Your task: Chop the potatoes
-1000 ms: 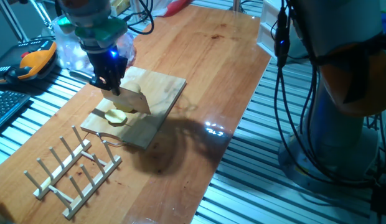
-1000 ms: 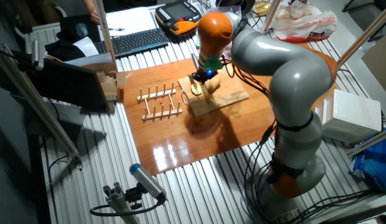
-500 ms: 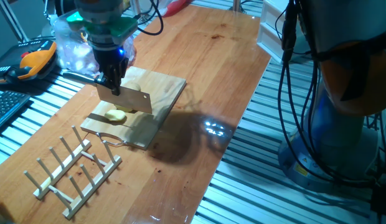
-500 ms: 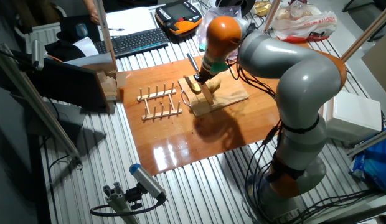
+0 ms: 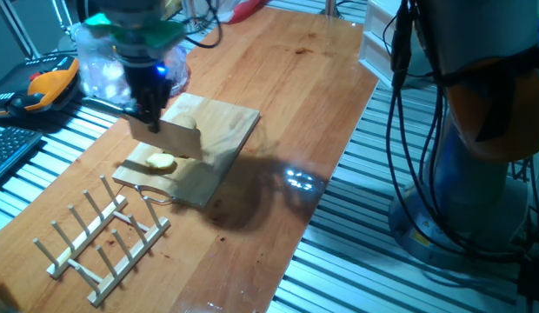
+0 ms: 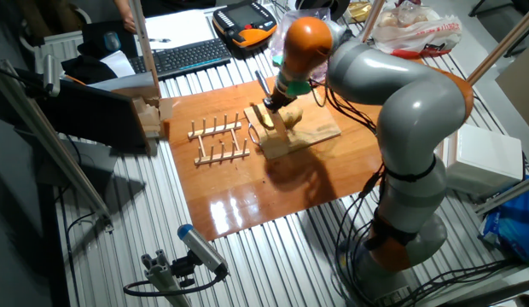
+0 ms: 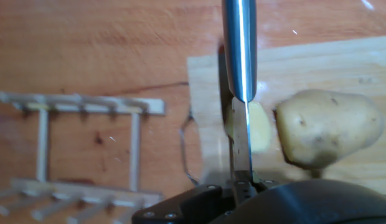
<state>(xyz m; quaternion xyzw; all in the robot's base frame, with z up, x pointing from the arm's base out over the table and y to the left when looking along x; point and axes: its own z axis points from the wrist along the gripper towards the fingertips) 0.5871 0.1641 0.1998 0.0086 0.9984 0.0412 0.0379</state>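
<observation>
A tan-yellow speckled potato [image 7: 327,127] lies on the wooden cutting board [image 7: 317,59]. A pale round slice [image 7: 260,127] lies beside it, on its left. My gripper [image 5: 152,111] is shut on the blade of a broad steel knife [image 7: 239,62]. It holds the blade edge-down just above the board, over the slice's left side. In one fixed view the slice [image 5: 160,162] shows below the blade [image 5: 169,137] on the board [image 5: 217,130], and the potato is hidden behind the blade. In the other fixed view my gripper [image 6: 276,102] hangs over the board [image 6: 311,132].
A wooden dish rack [image 5: 100,230] stands just off the board's front-left end. A clear plastic bag [image 5: 97,71] lies behind the board. An orange pendant [image 5: 45,83] and a keyboard [image 6: 183,53] lie beyond the table's left edge. A wire loop [image 5: 153,194] sticks out of the board.
My gripper and the knife have hardly shifted and are still over the slice. The slice and the potato have stayed in place on the board.
</observation>
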